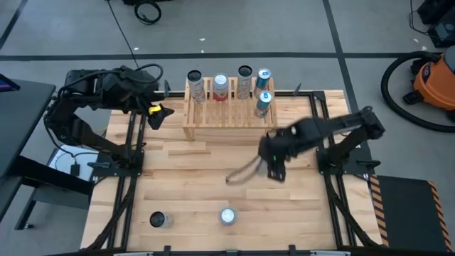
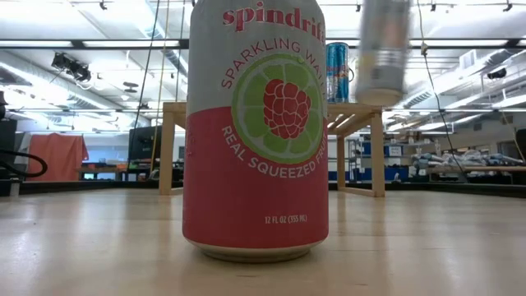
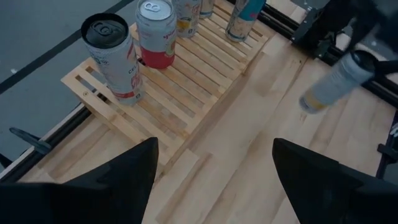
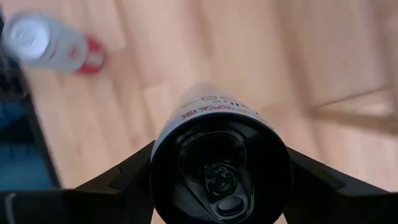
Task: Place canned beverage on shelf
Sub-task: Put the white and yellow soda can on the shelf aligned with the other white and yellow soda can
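The butcher-block surface [image 1: 185, 181] stood on grey floor, an orange vacuum [image 1: 435, 75] at three o'clock. The left tool [image 1: 158, 112], fingers spread wide and empty, waited at ten o'clock beside the shelf [image 1: 220, 117]. At twelve o'clock the shelf carried five upright cans, a red-and-white can [image 1: 220, 87] among them. Two more cans stood near six o'clock: a dark-topped can [image 1: 158, 220] and a pink lime can [image 1: 227, 215]. At centre-right, the right tool [image 1: 272, 158] gripped a slim black-lidded can [image 4: 219, 163] above bare planks, short of the shelf.
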Motion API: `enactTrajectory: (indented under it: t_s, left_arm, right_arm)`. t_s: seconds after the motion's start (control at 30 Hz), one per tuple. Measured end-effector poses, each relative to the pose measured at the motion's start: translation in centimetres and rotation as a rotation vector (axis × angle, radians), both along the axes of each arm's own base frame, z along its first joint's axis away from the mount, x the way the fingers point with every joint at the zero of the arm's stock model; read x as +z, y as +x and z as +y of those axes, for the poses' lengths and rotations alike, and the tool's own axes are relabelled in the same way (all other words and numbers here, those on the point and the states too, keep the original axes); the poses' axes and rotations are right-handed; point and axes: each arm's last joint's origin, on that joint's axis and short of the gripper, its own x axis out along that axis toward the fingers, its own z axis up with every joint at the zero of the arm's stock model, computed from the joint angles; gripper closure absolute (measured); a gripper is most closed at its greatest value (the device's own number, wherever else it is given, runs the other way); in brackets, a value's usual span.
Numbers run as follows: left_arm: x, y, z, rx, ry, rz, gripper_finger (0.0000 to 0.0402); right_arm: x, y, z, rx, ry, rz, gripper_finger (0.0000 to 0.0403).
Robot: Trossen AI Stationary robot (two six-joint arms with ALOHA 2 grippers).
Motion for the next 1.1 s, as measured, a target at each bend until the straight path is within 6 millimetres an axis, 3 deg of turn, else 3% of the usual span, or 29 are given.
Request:
enactTrajectory:
  t_s: [0.27,0.53,0.77,1.1]
  left_arm:
    - [-0.3,0.7,0.1,-0.031,0.026,0.033,0.0084]
    - [-0.9,2.1,0.2,-0.057,0.044,0.082,0.0084]
    - [-1.4,3.3,0.4,-0.125,0.097,0.144,0.0084]
    - [-1.6,3.8,0.4,-0.132,0.100,0.158,0.0084]
  right_arm:
    - [4.0,0.4,-6.3,-0.026,-0.051,-0.125,0.0137]
    - [6.0,0.1,-10.9,-0.047,-0.119,-0.215,0.0137]
    - [6.6,0.7,-13.1,-0.004,-0.165,-0.323,0.0137]
    - [6.6,0.6,-14.2,0.050,-0.230,-0.314,0.0137]
